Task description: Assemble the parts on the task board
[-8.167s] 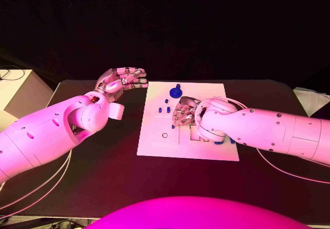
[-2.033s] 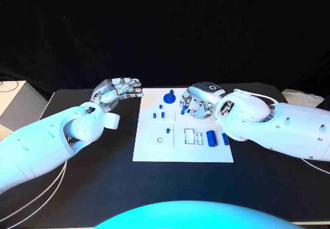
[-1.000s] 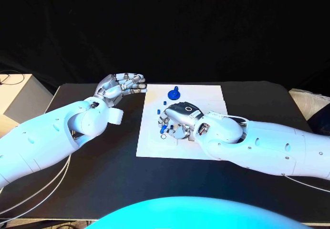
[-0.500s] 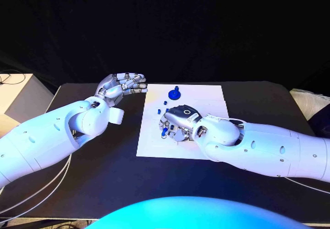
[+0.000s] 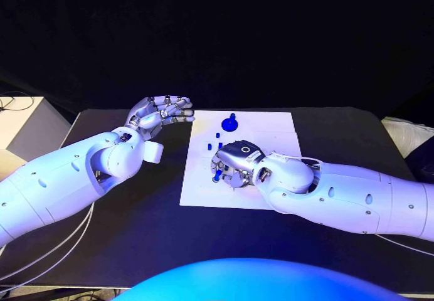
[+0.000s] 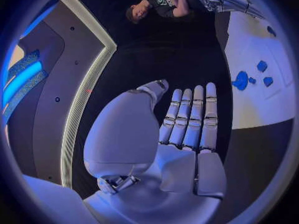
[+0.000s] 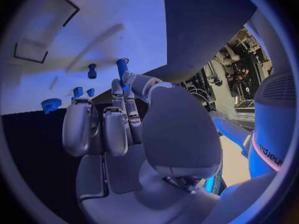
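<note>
The white task board (image 5: 271,128) lies mid-table. My right hand (image 5: 233,165) hovers low over its left middle and pinches a small blue peg (image 7: 122,64) between thumb and a finger; the peg's tip (image 5: 216,179) pokes out below the fingers, close to the board. A blue gear-like part (image 5: 229,124) and three short blue pegs (image 5: 215,145) stand on the board's far part. Another peg (image 7: 92,70) stands just ahead of the held one. My left hand (image 5: 163,111) is raised beside the board's far left corner, its fingers (image 6: 190,117) straight and holding nothing.
A pale box (image 5: 18,125) stands off the table's left edge. Recessed slots (image 7: 31,50) mark the board near my right hand. My right forearm (image 5: 362,197) lies across the board's near right part.
My right hand has carried the blue peg a short way to the board's left middle and has risen a little. The left hand has stayed where it was.
</note>
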